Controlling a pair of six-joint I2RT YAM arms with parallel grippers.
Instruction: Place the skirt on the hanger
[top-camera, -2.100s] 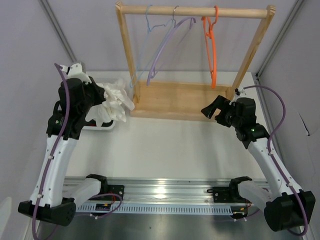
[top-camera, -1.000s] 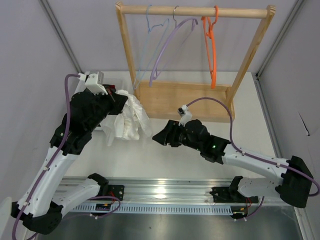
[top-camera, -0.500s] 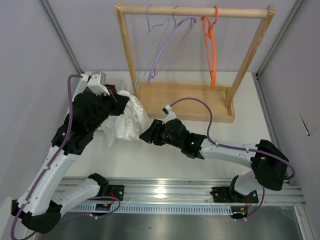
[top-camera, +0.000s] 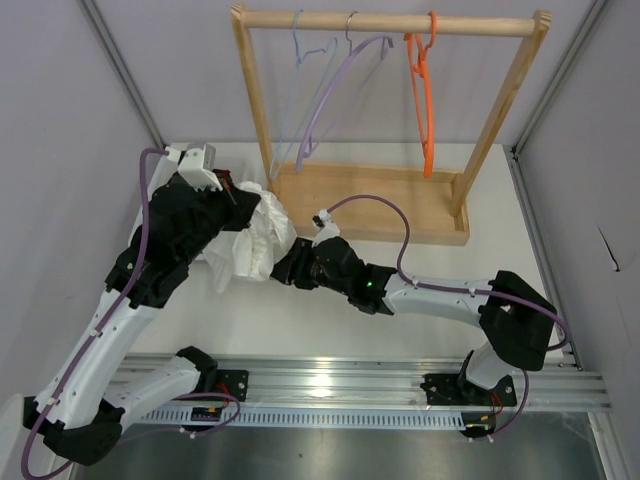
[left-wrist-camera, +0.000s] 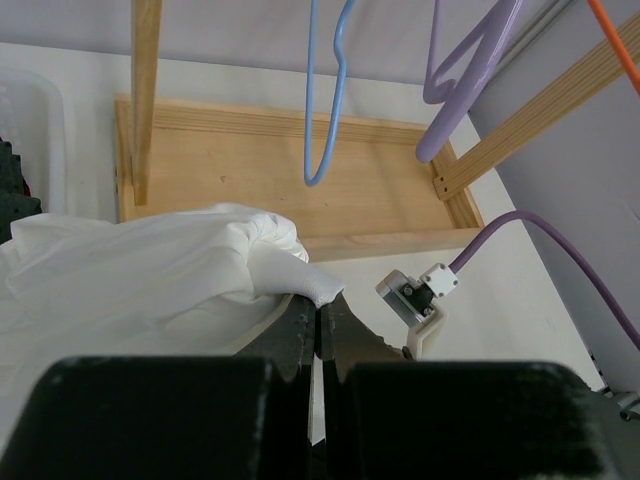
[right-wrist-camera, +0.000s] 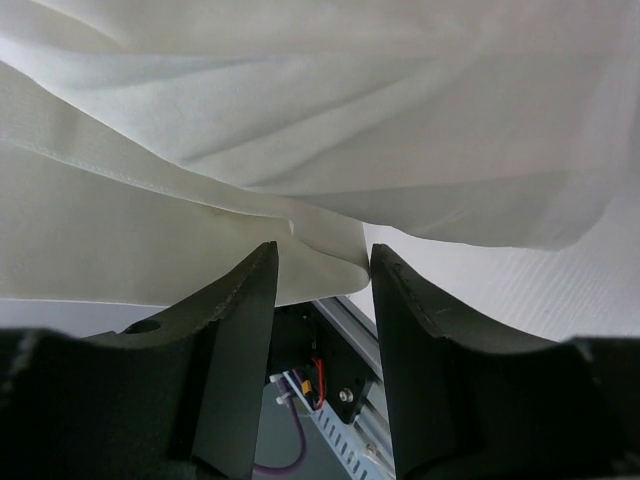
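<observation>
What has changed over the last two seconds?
The left gripper, shut on the skirt, carried it rightward off the bin. The right gripper swung left across the table and now sits open around the skirt's hanging edge. The hanger stays on the rail.

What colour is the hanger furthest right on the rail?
The hanger is bright orange, clearest in the top view.

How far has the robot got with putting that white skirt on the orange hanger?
Early on. Done: the skirt hangs pinched in the shut left gripper. In hand: the right gripper, open, has a lower edge of the fabric between its fingers but has not closed. Left: the hanger hangs on the wooden rail, untouched, with nothing on it.
</observation>
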